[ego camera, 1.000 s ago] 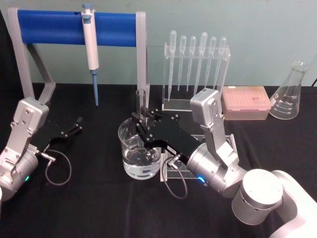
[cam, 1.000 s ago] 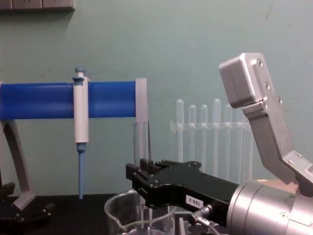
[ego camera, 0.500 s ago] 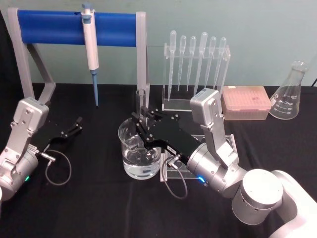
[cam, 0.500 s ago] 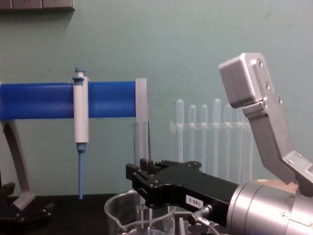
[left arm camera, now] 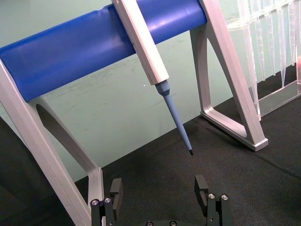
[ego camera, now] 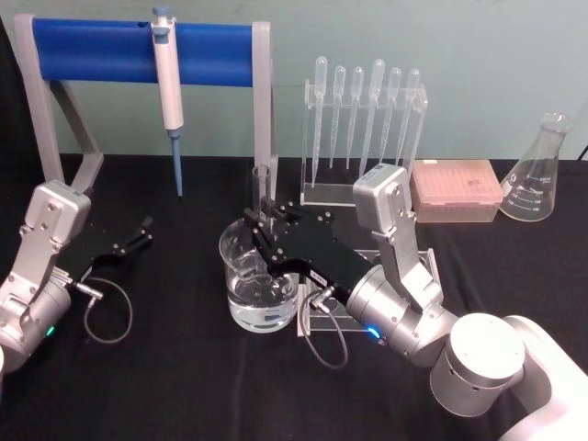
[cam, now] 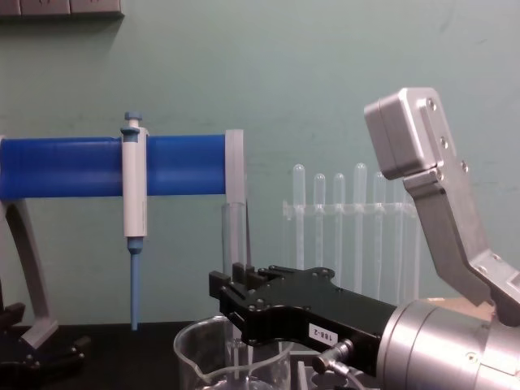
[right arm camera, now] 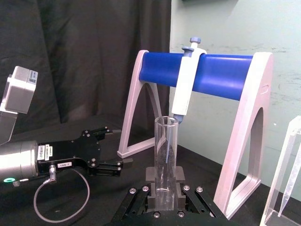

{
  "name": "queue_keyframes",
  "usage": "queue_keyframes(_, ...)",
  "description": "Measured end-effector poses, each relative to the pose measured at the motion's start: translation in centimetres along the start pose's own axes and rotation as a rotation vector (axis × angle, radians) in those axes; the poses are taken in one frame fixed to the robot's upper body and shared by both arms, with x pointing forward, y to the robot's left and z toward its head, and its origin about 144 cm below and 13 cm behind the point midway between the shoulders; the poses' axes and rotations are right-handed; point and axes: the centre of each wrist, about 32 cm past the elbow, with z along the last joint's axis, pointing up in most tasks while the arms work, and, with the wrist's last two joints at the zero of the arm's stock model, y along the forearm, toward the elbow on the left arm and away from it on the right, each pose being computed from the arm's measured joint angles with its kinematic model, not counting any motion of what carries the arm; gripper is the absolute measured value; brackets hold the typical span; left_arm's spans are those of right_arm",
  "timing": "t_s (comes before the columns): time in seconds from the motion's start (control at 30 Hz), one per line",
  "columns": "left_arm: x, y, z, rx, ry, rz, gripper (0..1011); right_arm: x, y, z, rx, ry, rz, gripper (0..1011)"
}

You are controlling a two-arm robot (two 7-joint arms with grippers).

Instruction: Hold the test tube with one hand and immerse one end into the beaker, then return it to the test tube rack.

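— Over the beaker, near table centre: test tube standing upright, lower end dipped into the glass at its 12 o'clock side, flared rim well above. Clamped around mid-length by the right gripper, fingers pressed together on the glass from both sides; same clamp seen in the right wrist view, tube rising straight out of the fingers.

— Which step, then?

— Immersion, by the look of it: tip down in the beaker, liquid at the bottom. Cannot tell whether the end actually reaches the water. Return not yet done.

— Next move?

— Probably a straight lift, keeping the tube vertical and clear of the beaker rim, then back towards the rack at 3 o'clock. Grip kept firm.

— Other arm?

— Left gripper parked at 9 o'clock, well apart, fingers spread, holding nothing.
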Motion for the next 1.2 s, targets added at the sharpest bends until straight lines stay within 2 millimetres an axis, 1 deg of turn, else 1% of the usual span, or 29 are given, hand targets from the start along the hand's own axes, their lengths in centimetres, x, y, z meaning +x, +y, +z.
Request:
queue_keyframes(0.53,0.0,0.0,0.0,0.0,0.0,0.0,1000,0.0,0.0,0.1,0.002,0.0,0.0,226)
queue_keyframes(0.63,0.0,0.0,0.0,0.0,0.0,0.0,1000,-0.2,-0.1,1.0,0.024,-0.006,0.0,226)
queue_keyframes(0.7,0.0,0.0,0.0,0.0,0.0,0.0,1000,-0.3,-0.1,2.0,0.041,-0.016,0.001,226)
queue_keyframes(0.73,0.0,0.0,0.0,0.0,0.0,0.0,1000,-0.3,-0.2,2.8,0.053,-0.026,0.003,226)
queue_keyframes(0.87,0.0,0.0,0.0,0.0,0.0,0.0,1000,-0.4,-0.4,4.5,0.076,-0.044,0.007,226)
queue_keyframes(0.9,0.0,0.0,0.0,0.0,0.0,0.0,1000,-0.4,-0.5,5.4,0.086,-0.053,0.01,226)
queue_keyframes(0.97,0.0,0.0,0.0,0.0,0.0,0.0,1000,-0.3,-0.7,6.3,0.096,-0.063,0.011,226)
queue_keyframes(1.0,0.0,0.0,0.0,0.0,0.0,0.0,1000,-0.2,-1.0,7.2,0.107,-0.072,0.011,226)
queue_keyframes(1.1,0.0,0.0,0.0,0.0,0.0,0.0,1000,0.0,-1.6,8.7,0.123,-0.079,0.007,226)
queue_keyframes(1.17,0.0,0.0,0.0,0.0,0.0,0.0,1000,0.1,-2.3,9.5,0.129,-0.082,-0.002,226)
queue_keyframes(1.2,0.0,0.0,0.0,0.0,0.0,0.0,1000,0.1,-2.3,9.5,0.129,-0.082,-0.002,226)
